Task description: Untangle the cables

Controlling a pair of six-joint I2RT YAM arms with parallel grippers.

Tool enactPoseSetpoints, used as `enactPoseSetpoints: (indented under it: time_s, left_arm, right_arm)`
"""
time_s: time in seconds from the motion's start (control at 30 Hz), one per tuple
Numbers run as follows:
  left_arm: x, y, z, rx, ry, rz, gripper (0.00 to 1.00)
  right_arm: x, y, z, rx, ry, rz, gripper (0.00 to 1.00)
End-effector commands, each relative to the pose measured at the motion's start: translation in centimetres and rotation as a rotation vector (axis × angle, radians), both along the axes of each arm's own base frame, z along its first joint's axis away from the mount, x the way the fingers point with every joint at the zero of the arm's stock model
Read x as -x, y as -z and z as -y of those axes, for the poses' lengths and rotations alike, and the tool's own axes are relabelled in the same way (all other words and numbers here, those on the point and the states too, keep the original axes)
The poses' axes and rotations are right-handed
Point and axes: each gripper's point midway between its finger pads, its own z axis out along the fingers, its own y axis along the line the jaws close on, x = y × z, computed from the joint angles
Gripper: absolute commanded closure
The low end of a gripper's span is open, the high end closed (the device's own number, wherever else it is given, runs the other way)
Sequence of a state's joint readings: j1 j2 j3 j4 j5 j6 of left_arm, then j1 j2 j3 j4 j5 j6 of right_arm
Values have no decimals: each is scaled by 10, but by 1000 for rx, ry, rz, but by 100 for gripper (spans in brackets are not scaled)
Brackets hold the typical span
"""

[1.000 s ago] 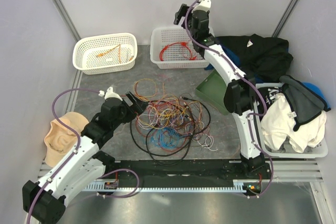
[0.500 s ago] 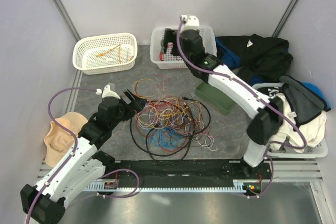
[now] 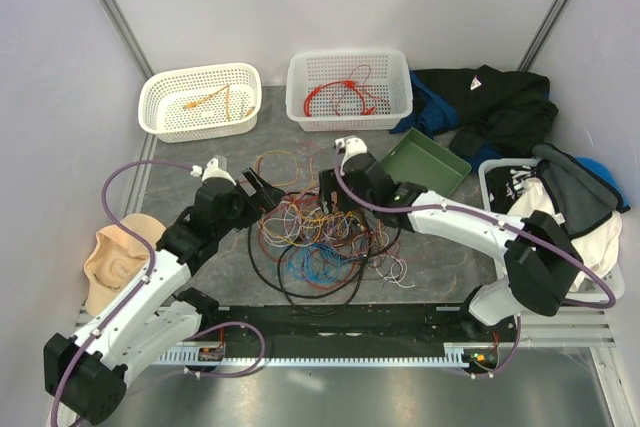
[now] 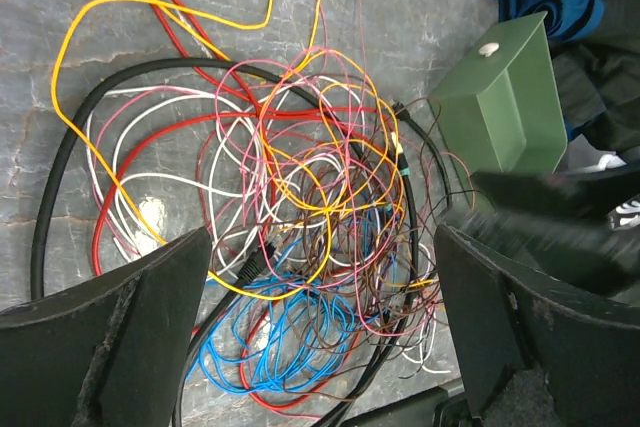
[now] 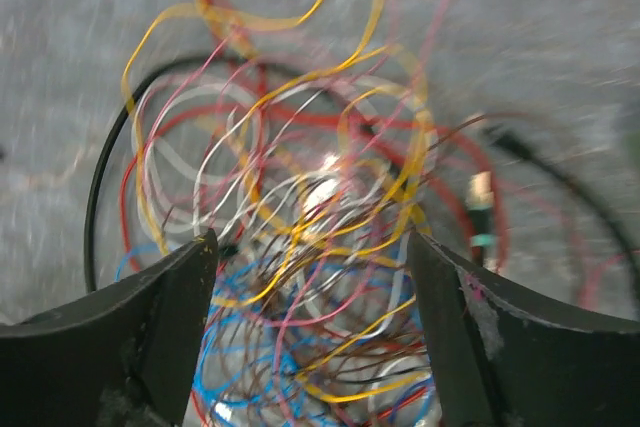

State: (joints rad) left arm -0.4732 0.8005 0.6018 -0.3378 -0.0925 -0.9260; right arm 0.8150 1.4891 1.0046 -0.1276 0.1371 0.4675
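Note:
A tangled heap of thin cables (image 3: 322, 232), red, orange, yellow, blue, white and pink, lies on the grey mat inside a thick black cable loop (image 3: 262, 269). My left gripper (image 3: 262, 192) is open and empty at the heap's left edge; its wrist view looks down on the tangle (image 4: 310, 207). My right gripper (image 3: 328, 190) is open and empty, low over the heap's far side; its wrist view shows the blurred wires (image 5: 310, 237) between the jaws. Loose orange loops (image 3: 278, 165) lie just beyond the heap.
A white basket (image 3: 202, 99) at the back left holds orange wires. A second white basket (image 3: 348, 89) holds a red cable. A green tray (image 3: 430, 163) lies right of the heap. Dark clothes (image 3: 495, 102), a laundry bin (image 3: 545, 222) and a tan cap (image 3: 112, 257) flank the mat.
My right arm has swung down from over the back basket to just above the far side of the cable heap. The green tray, partly hidden before, now shows fully. My left gripper has barely moved.

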Motion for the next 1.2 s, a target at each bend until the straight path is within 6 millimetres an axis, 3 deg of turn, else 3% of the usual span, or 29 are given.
enactPoseSetpoints:
  time_s: [0.0,0.03,0.17,0.37,0.47,0.5,0.57,0.6,0.67,0.77,0.8,0.87,0.9,0.97,1.0,1.17]
  left_arm:
    - [0,-5,7,58,8,6,0]
    - [2,-5,6,59,5,9,0]
    - [8,4,0,45,-11,-4,0]
    - [12,7,-5,32,-20,-9,0]
    - [13,4,-8,28,-27,1,0]
    - [13,3,-8,30,-29,6,0]
    - [12,-1,-9,30,-32,19,0]
    - [12,-3,-9,29,-32,23,0]
    - [12,-7,-11,16,-33,34,0]
    - [10,-19,-17,-10,-43,75,1]
    - [9,-24,-19,-16,-47,92,2]
    - [7,-36,-25,-35,-66,138,3]
    - [6,-41,-28,-38,-77,157,3]
    - [3,-53,-36,-55,-111,202,5]
    - [2,-56,-38,-60,-117,214,5]
    - [-9,-88,-34,-66,-102,317,7]
  right_arm:
    - [27,18,-31,-14,-125,7,17]
    - [36,38,-28,16,-136,-20,17]
    - [43,64,-37,39,-146,-37,18]
    - [34,108,-30,161,-90,-81,23]
    - [32,119,-35,173,-93,-98,39]
    - [29,121,-39,173,-97,-99,61]
    - [28,121,-46,159,-107,-102,84]
    - [26,117,-51,140,-115,-93,98]
    - [21,99,-62,93,-126,-59,100]
    - [13,51,-68,26,-127,27,100]
    - [11,19,-67,-17,-122,72,100]
    - [10,-13,-63,-44,-111,120,100]
    - [11,-43,-59,-72,-112,161,100]
    - [16,-55,-47,-39,-107,161,100]
    - [18,-75,-42,-54,-109,193,100]
    - [30,-103,-16,-50,-92,223,100]
